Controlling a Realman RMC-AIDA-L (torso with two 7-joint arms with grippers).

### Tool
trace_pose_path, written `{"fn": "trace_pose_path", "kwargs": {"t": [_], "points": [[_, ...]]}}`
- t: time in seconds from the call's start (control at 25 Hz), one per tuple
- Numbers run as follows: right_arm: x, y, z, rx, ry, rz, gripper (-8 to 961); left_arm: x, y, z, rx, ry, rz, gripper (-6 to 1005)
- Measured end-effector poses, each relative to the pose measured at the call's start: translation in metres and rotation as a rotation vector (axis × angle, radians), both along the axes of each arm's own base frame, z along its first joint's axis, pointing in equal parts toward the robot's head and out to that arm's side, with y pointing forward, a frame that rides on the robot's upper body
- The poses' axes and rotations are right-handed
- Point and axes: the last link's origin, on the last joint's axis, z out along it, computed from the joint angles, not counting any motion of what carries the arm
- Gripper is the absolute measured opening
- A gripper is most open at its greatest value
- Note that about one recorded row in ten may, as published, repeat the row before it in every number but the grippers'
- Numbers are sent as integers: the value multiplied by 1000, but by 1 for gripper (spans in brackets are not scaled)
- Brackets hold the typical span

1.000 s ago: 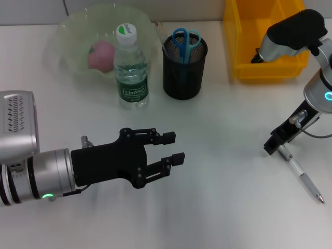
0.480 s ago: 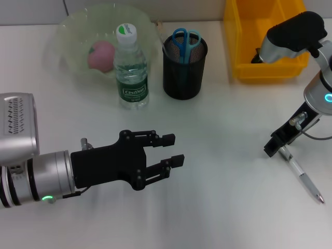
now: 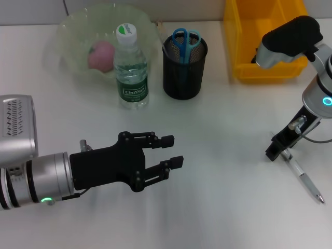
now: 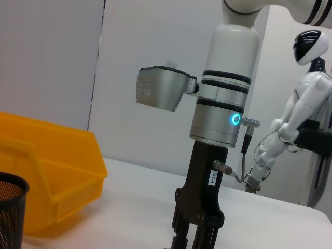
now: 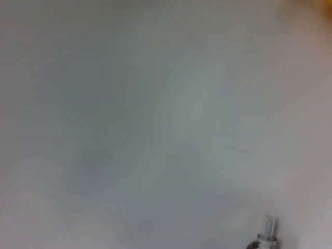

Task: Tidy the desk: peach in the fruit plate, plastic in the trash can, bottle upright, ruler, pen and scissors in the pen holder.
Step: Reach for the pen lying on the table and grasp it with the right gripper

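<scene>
Under the right gripper (image 3: 277, 151), the pen (image 3: 303, 177).

l gripper (image 3: 172, 150) open, hovering; r gripper (image 3: 275, 151) pointing down.

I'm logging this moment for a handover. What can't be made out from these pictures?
- Right end effector, head view: fingertips sit over the pen; contact unclear.
- Left wrist view: frame edge cuts those fingertips off.
- Right wrist view: blurred desk, pen end at the bottom.
- Ruler: not discernible; pen holder mesh hides all but the scissors handles.
- Trash can: right arm hides a corner of its inside.
</scene>
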Motion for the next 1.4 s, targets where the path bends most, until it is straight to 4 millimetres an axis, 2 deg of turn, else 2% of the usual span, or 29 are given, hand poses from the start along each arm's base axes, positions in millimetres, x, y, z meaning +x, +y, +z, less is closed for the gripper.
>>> {"fn": "trace_pose_path", "kwargs": {"t": [0.72, 1.04, 1.4], "points": [[-1, 1, 0, 6, -2, 7, 571, -2, -2, 0, 0, -1, 6, 457], [-1, 1, 0, 0, -3, 9, 351, -2, -1, 0, 1, -2, 6, 456], [-1, 0, -3, -10, -19, 21, 297, -2, -1, 1, 4, -1, 8, 456]]}}
